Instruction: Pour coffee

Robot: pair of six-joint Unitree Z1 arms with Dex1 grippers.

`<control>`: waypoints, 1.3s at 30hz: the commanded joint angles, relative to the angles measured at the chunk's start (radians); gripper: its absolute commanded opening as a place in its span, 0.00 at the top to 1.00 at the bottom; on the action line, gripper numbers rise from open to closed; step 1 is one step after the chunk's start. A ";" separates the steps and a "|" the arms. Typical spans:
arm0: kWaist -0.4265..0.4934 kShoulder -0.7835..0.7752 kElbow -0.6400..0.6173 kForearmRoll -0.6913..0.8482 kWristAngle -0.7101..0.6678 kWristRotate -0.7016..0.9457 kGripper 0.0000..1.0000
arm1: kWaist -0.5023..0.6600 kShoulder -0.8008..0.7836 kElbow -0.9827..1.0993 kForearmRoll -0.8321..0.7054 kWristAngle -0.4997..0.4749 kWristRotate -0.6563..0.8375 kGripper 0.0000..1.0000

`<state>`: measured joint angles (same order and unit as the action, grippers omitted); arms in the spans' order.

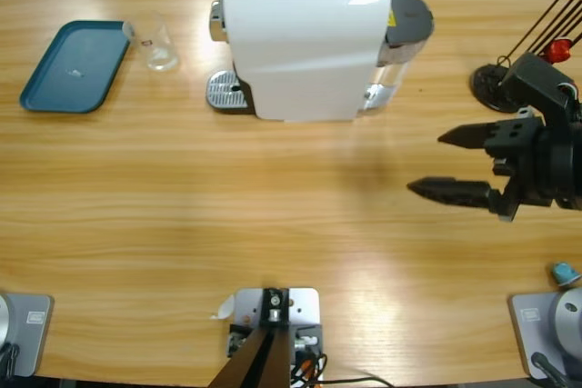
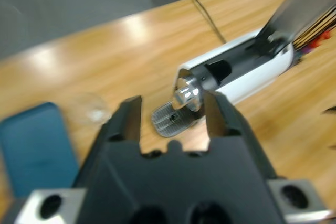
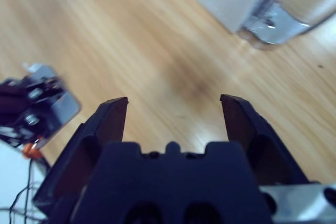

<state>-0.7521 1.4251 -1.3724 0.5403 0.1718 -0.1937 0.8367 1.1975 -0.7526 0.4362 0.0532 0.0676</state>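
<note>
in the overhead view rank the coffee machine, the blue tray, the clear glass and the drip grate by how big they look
Largest to smallest in the high view:
1. coffee machine
2. blue tray
3. clear glass and drip grate: they look about alike, and part of the grate is hidden under the machine, so I won't rank them.

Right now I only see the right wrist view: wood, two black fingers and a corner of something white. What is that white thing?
Observer: A coffee machine. The high view shows it whole, at the table's far edge.
Operator: Is there anything to pour into?
Observer: Yes, a clear glass stands beside a blue tray, not under the machine's spout.
Operator: Is there a second arm?
Observer: Yes, the left wrist view shows it: the left fingers are open and point at that spout.
</note>
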 commanded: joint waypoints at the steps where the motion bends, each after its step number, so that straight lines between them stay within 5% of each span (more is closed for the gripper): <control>1: -0.121 -0.223 0.315 -0.049 0.198 0.044 0.11 | -0.013 -0.065 0.023 0.061 -0.314 0.173 0.23; 4: -0.121 -0.319 0.401 -0.069 0.184 0.039 0.01 | -0.072 -0.066 -0.011 0.080 -0.351 0.200 0.23; 9: -0.121 -0.388 0.527 -0.072 0.172 0.039 0.01 | -0.087 0.058 -0.148 0.195 -0.432 0.153 0.23; 11: -0.121 -0.385 0.558 -0.086 0.172 0.037 0.01 | -0.121 0.063 -0.168 0.193 -0.466 0.177 0.08; 14: -0.121 -0.389 0.584 -0.112 0.170 0.018 0.01 | -0.284 0.062 -0.169 0.165 -0.398 0.241 0.04; 20: -0.121 -0.403 0.674 -0.195 0.124 -0.006 0.01 | -0.585 -0.027 -0.063 0.025 -0.216 0.262 0.11; 39: -0.119 -0.360 0.686 -0.207 0.127 -0.010 0.03 | -0.686 0.054 0.041 -0.136 -0.225 0.265 0.29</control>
<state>-0.8619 1.0496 -0.7239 0.3472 0.3043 -0.1932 0.1813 1.2006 -0.7542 0.3272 -0.1839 0.3252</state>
